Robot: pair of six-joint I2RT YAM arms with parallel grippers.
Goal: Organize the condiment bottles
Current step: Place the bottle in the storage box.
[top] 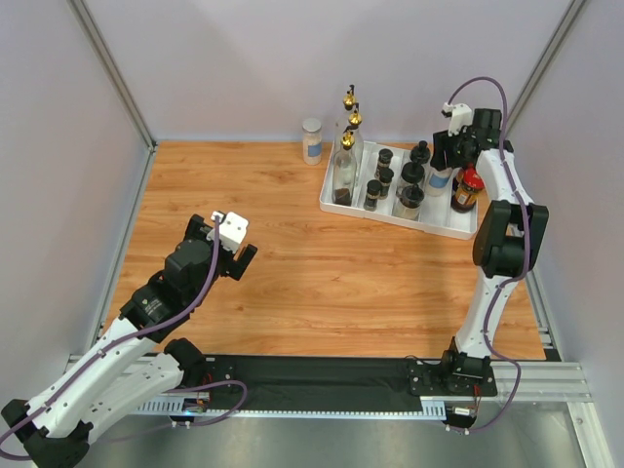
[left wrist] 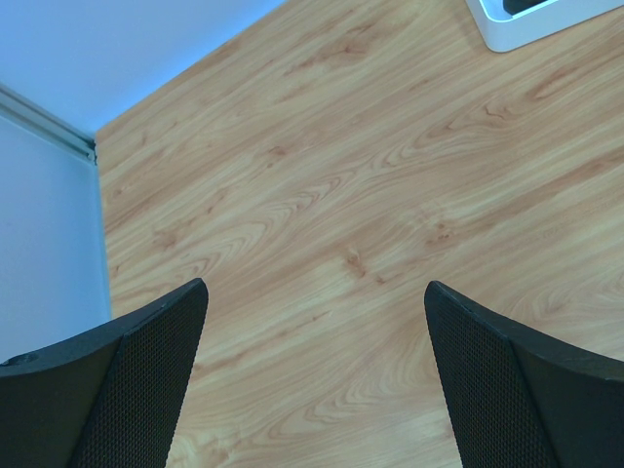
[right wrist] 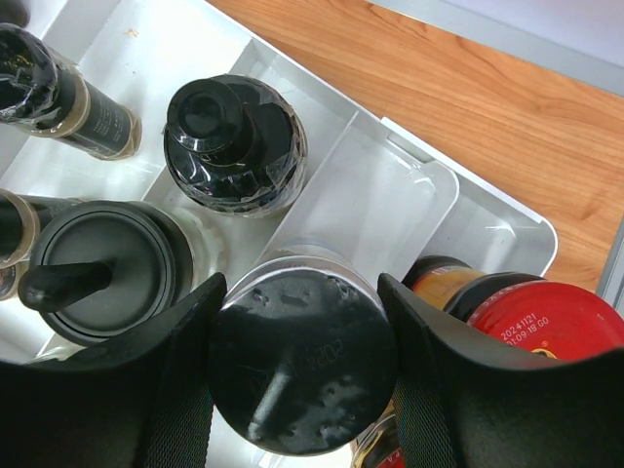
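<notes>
My right gripper point(right wrist: 302, 363) is opening around the shiny, dark-reflecting lid of a clear jar point(right wrist: 302, 390), a finger on each side. The jar point(top: 439, 179) stands upright in the white tray point(top: 458, 230), between a red-lidded jar point(right wrist: 551, 322) and two black-topped grinders point(right wrist: 234, 146). Whether it rests on the tray floor I cannot tell. Small black-capped spice jars point(top: 384, 177) and tall gold-spouted bottles point(top: 345, 161) fill the tray's left part. A second clear jar point(top: 312, 139) stands on the table left of the tray. My left gripper point(left wrist: 317, 290) hangs open over bare wood point(top: 239, 249).
The tray's rim point(right wrist: 507, 210) lies close to the right wall and the table's back right corner. The wooden tabletop point(top: 292, 283) is enclosed by grey walls. A corner of the tray point(left wrist: 526, 34) shows at the top of the left wrist view.
</notes>
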